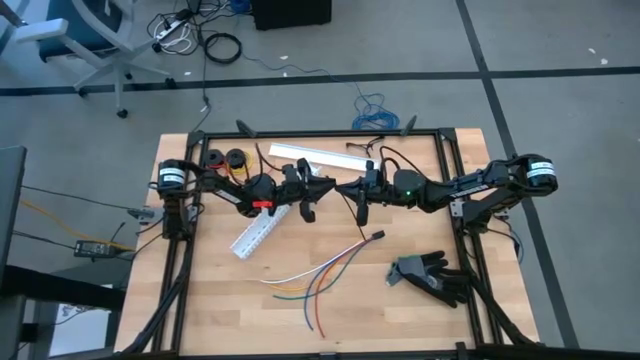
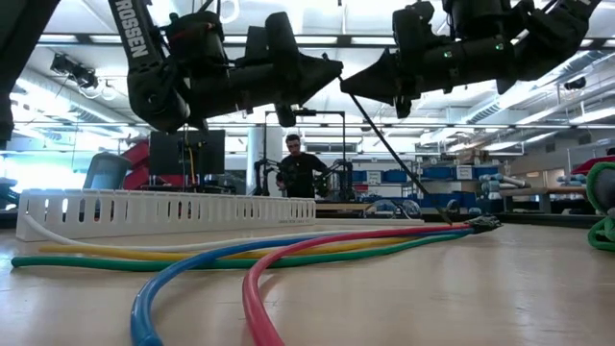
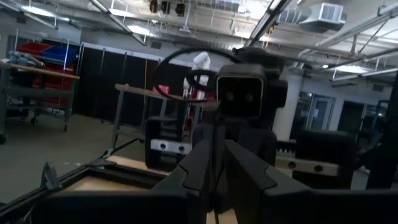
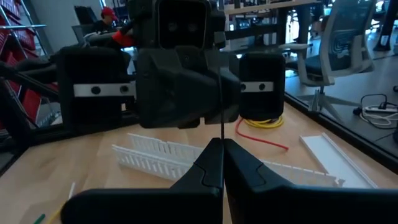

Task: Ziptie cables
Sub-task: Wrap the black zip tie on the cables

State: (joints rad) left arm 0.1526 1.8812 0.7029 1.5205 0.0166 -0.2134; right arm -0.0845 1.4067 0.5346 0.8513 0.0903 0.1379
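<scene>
Both arms raised above mid-worktop [image 1: 200, 300], tips nearly meeting. Right fingers [image 4: 219, 163] pinched shut on ziptie [image 2: 399, 159], thin black strap slanting down from right tip to bundled cable ends on worktop. Left fingers [image 3: 214, 165] nearly closed just beside ziptie's top end; grip on it unclear. Cables [image 1: 315, 280] fanned loose on front half, well below both grippers. White slotted duct [image 1: 262, 230] under left arm, black glove [image 1: 432, 276] front right. Bare wood toward front edge.
</scene>
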